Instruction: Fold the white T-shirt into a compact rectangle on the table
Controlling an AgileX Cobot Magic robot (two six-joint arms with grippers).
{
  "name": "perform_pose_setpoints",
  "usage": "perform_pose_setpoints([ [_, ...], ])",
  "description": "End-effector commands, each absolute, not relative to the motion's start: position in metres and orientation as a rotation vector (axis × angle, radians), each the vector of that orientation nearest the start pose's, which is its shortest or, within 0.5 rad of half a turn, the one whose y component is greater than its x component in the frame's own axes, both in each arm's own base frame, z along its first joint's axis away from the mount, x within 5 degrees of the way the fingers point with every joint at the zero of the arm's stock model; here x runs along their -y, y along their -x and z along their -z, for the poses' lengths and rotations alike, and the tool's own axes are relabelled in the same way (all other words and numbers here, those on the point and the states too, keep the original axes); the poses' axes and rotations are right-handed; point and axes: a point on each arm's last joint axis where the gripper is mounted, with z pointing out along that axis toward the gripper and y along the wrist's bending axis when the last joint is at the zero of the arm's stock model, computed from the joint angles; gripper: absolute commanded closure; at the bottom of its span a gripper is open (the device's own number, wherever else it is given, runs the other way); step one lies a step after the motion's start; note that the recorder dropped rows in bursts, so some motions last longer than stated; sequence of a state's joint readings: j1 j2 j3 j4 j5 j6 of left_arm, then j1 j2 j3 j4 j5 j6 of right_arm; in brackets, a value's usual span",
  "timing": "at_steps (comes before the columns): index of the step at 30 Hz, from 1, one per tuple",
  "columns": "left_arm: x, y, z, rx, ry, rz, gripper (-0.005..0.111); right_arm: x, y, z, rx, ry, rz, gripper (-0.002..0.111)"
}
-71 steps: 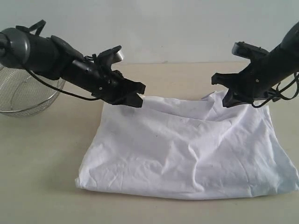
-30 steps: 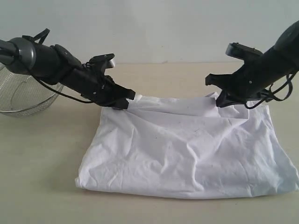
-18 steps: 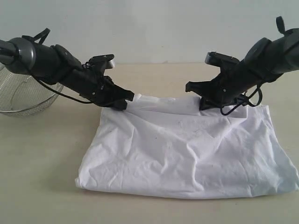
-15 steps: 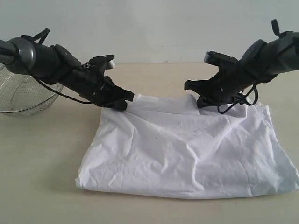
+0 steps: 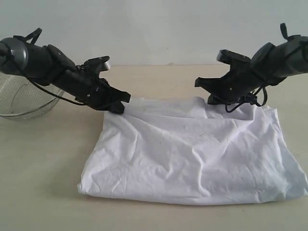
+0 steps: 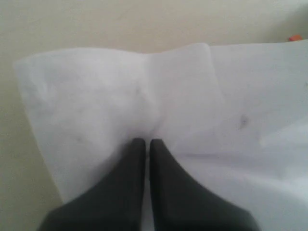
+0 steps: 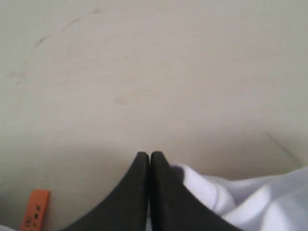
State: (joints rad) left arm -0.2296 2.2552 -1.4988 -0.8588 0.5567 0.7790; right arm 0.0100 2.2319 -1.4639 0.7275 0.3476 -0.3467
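Observation:
The white T-shirt (image 5: 192,159) lies on the table (image 5: 48,159) as a wrinkled, roughly rectangular folded pile, plain side up. My left gripper (image 5: 119,107) is low at the shirt's far left corner. In the left wrist view it (image 6: 143,141) is shut, with the shirt's cloth (image 6: 96,96) puckering at its tips. My right gripper (image 5: 211,99) sits at the far edge, right of the middle. In the right wrist view it (image 7: 149,154) is shut too, and the T-shirt's bunched cloth (image 7: 250,202) bulges out beside one finger.
A wire-mesh metal bowl (image 5: 24,98) stands at the far left, behind the left arm. A small orange tag (image 7: 34,209) shows by the right gripper. Bare table surrounds the shirt, and a pale wall rises behind it.
The far edge of the shirt, held up between the grippers earlier, has come lower. The left gripper moved left and lower; the right gripper slid left along the far edge.

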Motion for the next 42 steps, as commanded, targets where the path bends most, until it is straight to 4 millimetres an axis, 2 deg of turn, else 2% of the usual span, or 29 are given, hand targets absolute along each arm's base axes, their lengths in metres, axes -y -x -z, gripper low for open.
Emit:
perform_pose_setpoints([
  [1, 0.14, -0.434, -0.116, -2.605, -0.481, 0.688, 0.102, -0.011, -0.46, -0.164, -2.44, -0.31, -0.46, 0.108],
  [3, 0.141, -0.431, -0.13, -2.59, -0.5, 0.717, 0.102, -0.006, -0.451, -0.185, -2.46, -0.271, -0.49, 0.108],
  [5, 0.142, -0.43, -0.145, -2.555, -0.51, 0.734, 0.102, 0.0, -0.44, -0.194, -2.516, -0.237, -0.496, 0.108],
  [7, 0.144, -0.429, -0.147, -2.543, -0.509, 0.773, 0.102, 0.011, -0.422, -0.188, -2.596, -0.288, -0.443, 0.108],
  [8, 0.145, -0.429, -0.142, -2.558, -0.512, 0.78, 0.102, 0.017, -0.407, -0.18, -2.67, -0.3, -0.445, 0.108],
  [10, 0.146, -0.429, -0.133, -2.578, -0.51, 0.786, 0.102, 0.016, -0.38, -0.165, -2.763, -0.281, -0.432, 0.108],
  [12, 0.145, -0.429, -0.13, -2.582, -0.499, 0.784, 0.102, 0.013, -0.36, -0.16, -2.789, -0.292, -0.422, 0.108],
  [14, 0.147, -0.43, -0.13, -2.563, -0.505, 0.801, 0.102, 0.012, -0.349, -0.161, -2.804, -0.291, -0.421, 0.108],
  [26, 0.148, -0.431, -0.121, -2.569, -0.497, 0.822, 0.102, 0.016, -0.343, -0.156, -2.883, -0.228, -0.346, 0.108],
  [37, 0.148, -0.432, -0.117, -2.573, -0.472, 0.831, 0.102, 0.031, -0.341, -0.126, -3.01, -0.262, -0.1, 0.108],
  [42, 0.148, -0.431, -0.117, -2.574, -0.476, 0.828, 0.102, 0.041, -0.33, -0.113, -3.063, -0.287, 0.069, 0.108],
])
